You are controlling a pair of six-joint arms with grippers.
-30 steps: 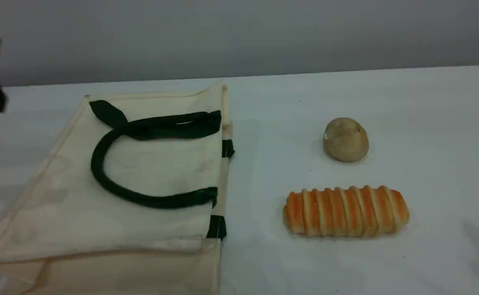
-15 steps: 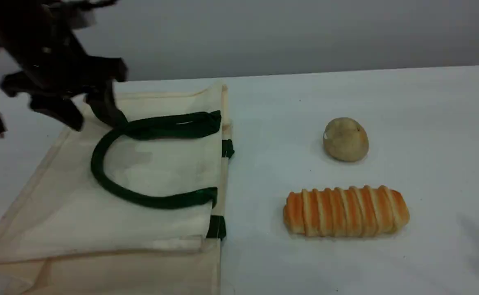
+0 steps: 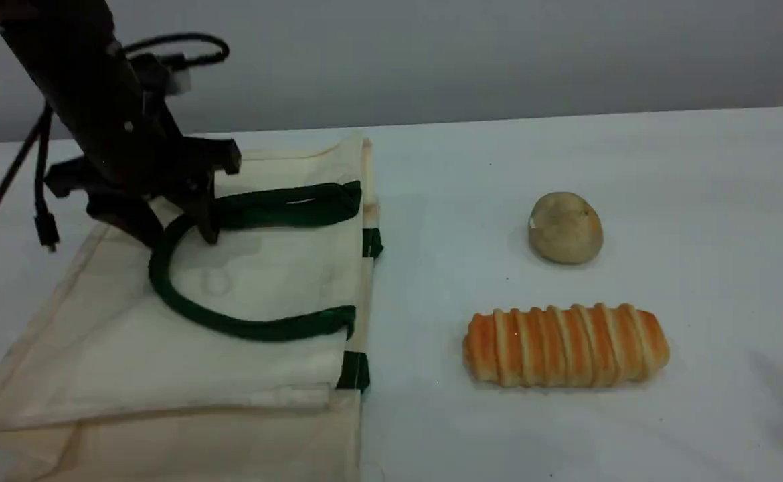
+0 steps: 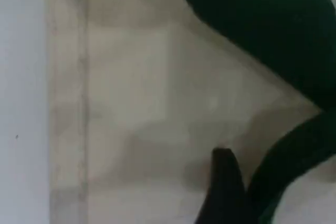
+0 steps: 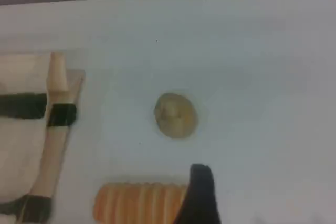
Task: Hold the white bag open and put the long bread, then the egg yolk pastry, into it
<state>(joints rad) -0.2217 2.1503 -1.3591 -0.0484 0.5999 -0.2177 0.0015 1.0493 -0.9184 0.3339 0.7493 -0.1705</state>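
No readable text, label, brand, number or sign anywhere.

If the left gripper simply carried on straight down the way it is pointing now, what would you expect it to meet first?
Most likely the dark green strap handle lying on the white bag: the left gripper stands open right over the strap's bend. Depth is unclear, so one fingertip may reach the canvas beside the strap first.

Bare worktop (image 3: pixel 699 201) right of and around the egg yolk pastry (image 3: pixel 565 227) and long bread (image 3: pixel 565 346), white bag (image 3: pixel 184 361) filling the left.
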